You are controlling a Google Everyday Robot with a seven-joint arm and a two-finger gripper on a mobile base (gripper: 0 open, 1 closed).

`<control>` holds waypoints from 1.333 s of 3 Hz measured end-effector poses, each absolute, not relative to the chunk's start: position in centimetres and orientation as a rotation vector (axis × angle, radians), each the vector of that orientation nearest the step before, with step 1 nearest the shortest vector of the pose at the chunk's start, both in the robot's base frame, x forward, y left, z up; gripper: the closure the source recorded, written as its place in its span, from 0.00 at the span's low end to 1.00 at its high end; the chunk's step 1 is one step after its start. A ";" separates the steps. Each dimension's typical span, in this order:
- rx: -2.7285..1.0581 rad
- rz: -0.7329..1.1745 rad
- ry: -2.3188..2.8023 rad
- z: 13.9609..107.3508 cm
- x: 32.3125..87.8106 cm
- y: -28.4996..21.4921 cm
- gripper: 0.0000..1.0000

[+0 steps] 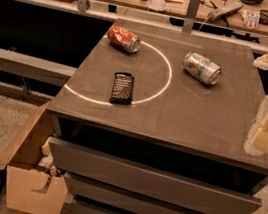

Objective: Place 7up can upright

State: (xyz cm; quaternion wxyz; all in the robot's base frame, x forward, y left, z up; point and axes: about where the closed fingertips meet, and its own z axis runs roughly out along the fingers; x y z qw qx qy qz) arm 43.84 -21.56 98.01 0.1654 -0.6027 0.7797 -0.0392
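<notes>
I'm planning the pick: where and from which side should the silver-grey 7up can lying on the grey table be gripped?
Probably the curved middle of the silver-grey aluminium 7up can, from above, closing across its width: it lies on its side with nothing touching it. The pale end effector hangs at the grey table's right edge.

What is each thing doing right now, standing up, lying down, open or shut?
Silver-grey aluminium 7up can with green label: lying on its side, not upright.
Red-orange drink can: lying on its side.
Black flat snack packet: lying flat.
Grey top drawer: pulled partly out.
Brown cardboard box: open, on the floor.
Pale gripper: over the dark table's right edge, away from both cans.
</notes>
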 end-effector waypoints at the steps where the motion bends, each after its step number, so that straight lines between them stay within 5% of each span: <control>1: -1.717 -0.112 2.221 98.0 43.8 -21.6 0.00; 4: -1.429 -0.078 2.343 98.0 53.7 -19.4 0.00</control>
